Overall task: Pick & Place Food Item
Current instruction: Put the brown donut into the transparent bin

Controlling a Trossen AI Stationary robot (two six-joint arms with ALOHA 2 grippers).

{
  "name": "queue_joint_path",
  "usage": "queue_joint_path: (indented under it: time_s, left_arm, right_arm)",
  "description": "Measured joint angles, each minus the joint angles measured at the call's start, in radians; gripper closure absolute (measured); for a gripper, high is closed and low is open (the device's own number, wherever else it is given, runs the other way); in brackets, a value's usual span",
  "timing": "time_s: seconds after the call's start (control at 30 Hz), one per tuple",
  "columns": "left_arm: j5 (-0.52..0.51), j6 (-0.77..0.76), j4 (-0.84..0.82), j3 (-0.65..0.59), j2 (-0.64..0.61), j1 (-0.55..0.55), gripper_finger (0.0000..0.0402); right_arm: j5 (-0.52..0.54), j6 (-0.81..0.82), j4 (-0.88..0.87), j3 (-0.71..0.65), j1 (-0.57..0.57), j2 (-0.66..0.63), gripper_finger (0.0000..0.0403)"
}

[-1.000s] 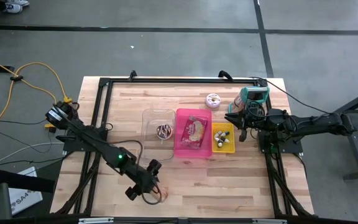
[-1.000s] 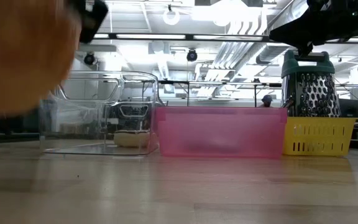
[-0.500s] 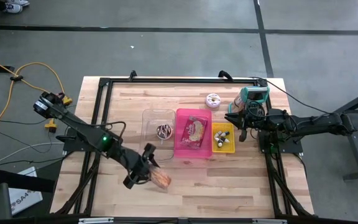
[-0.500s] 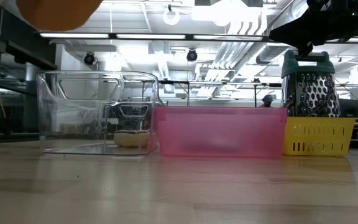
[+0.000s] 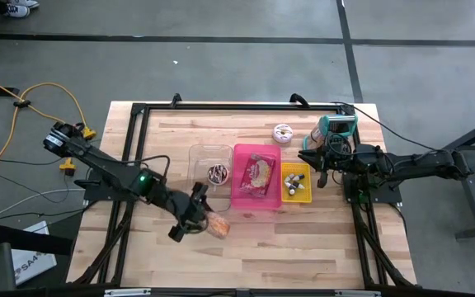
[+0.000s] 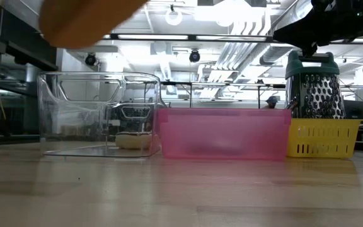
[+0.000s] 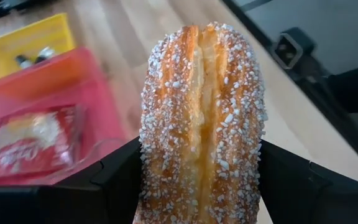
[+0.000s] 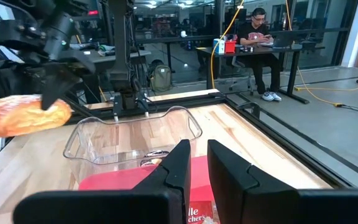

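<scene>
So the sugar-crusted pastry is off the counter, clamped in the left gripper near the clear bin and pink bin, so pick's done, drop-off isn't, while the right gripper sits closed and empty by the yellow basket.

Even, bright overhead lighting; shadows are faint. Ceiling lamps are blown out to glare. The near pastry is rendered blurred.
</scene>
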Motion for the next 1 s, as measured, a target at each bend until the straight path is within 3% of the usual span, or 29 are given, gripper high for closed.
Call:
queue_joint_path:
  time_s: [0.63, 1.0]
  left_arm:
    - [0.185, 0.089, -0.187, -0.001, -0.068, 0.353, 0.014]
    - [0.22, 0.113, -0.242, -0.013, -0.072, 0.431, 0.014]
  right_arm:
    - [0.0, 0.0, -0.01, 0.0, 0.0, 0.0, 0.0359]
    - [0.0, 0.0, -0.023, 0.0, 0.0, 0.0, 0.0359]
